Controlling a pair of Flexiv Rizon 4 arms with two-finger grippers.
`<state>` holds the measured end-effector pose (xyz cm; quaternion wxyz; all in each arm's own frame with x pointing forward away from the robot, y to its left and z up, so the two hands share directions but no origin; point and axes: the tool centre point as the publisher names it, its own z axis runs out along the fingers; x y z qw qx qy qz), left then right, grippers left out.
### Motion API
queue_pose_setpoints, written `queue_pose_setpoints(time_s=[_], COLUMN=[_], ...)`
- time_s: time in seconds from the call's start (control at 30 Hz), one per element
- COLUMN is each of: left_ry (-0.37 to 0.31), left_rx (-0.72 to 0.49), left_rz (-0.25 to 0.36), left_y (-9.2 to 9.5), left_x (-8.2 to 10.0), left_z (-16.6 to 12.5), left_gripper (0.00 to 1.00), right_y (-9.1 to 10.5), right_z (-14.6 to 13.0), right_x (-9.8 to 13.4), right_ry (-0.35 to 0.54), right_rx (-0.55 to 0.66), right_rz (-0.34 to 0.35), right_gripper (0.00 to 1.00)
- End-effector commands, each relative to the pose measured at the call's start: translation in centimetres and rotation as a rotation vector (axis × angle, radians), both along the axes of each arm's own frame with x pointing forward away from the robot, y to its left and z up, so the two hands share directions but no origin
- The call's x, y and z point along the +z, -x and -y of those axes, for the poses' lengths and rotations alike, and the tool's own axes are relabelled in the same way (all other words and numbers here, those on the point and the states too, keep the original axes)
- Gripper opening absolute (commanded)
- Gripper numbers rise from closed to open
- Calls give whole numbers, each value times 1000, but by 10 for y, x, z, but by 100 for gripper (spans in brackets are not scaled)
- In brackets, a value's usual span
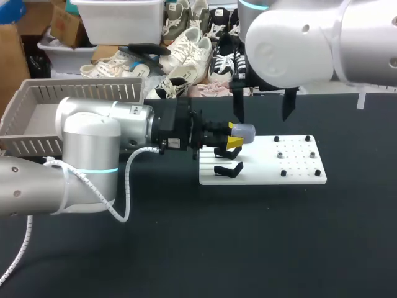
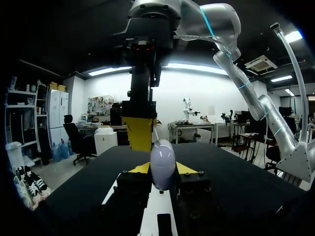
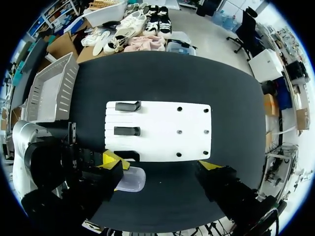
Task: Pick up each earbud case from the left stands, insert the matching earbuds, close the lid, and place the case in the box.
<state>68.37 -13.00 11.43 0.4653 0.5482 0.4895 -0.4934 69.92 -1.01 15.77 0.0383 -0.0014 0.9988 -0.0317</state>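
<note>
A pale lavender earbud case (image 1: 245, 131) hangs above the left end of the white board (image 1: 298, 179), lid closed, with my left gripper (image 1: 234, 135) shut on it. In the left wrist view the case (image 2: 162, 158) stands upright between the left gripper's (image 2: 163, 172) yellow tips. Two empty black stands (image 1: 227, 169) show below it. My right gripper (image 3: 160, 165) hovers open above, one finger (image 2: 139, 132) just behind the case. From the right wrist the case (image 3: 134, 180) lies beside that finger, off the board's (image 3: 162, 118) near edge.
A grey slatted basket (image 1: 34, 93) sits at the table's back left, also seen from the right wrist as the basket (image 3: 49, 91). Small black pegs (image 1: 283, 173) dot the board's right half. Dark tabletop stretches in front of the board.
</note>
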Motion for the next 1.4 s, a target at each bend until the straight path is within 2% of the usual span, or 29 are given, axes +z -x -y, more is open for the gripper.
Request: queue_pose_setpoints(time_s=[0.03,0.17,0.27,0.4,0.5,0.6,0.77,1.03,1.23,1.4], left_ry=[0,0,0,23,18,9,-37,-88,-98,-160], left_rx=[0,0,0,18,46,97,209,467,658,759], left_rz=[0,0,0,-22,-20,-11,11,24,13,16], left_y=[0,0,0,1,-1,-5,-13,-27,-45,-60], left_x=[0,0,0,3,10,19,30,42,50,54], left_z=[0,0,0,-4,-13,-27,-60,-128,-181,-213], left_gripper=[0,0,0,0,0,0,0,0,0,0], right_y=[8,9,13,26,38,45,51,51,51,51], right_z=[10,24,34,36,35,36,36,36,36,36], right_x=[7,28,46,69,79,83,85,85,85,85], right_ry=[-20,-61,-93,-146,-167,-203,-224,-224,-224,-224], right_rx=[-25,-53,-17,183,299,364,420,420,420,420], right_rz=[51,107,162,220,227,226,231,231,231,231], right_gripper=[96,98,100,100,100,100,100,100,100,100])
